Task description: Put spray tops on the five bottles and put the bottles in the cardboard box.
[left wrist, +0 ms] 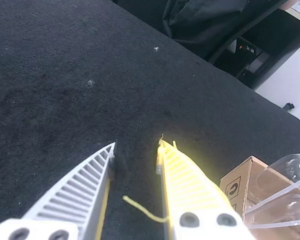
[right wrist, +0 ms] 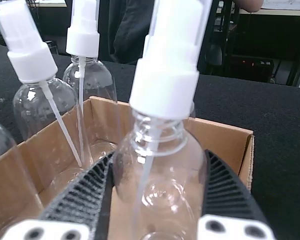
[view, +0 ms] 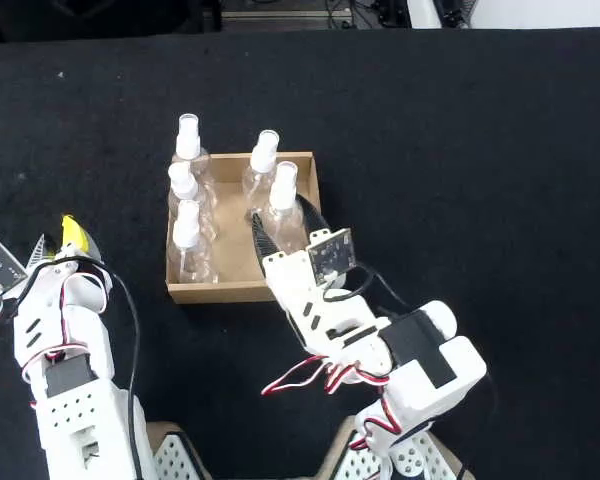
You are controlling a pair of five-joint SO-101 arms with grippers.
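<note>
Left pincer (left wrist: 136,145), grey & yellow fingers: part open, empty, low over black cloth table (view: 480,150). Right black-fingered pincer (view: 283,222) hugs clear plastic bottle w/ white spray top (right wrist: 162,165), standing in brown cardboard box (view: 230,290) by 4 capped others (view: 192,240). Prob. last step: release, lift straight up w/o tipping neighbours.

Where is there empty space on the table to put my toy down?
The black table right of the cardboard box is bare, and so is the strip behind it. Inside is crowded: five bottles, the right gripper around one.

Base of clasped bottle (right wrist: 160,185) beyond frame
</note>
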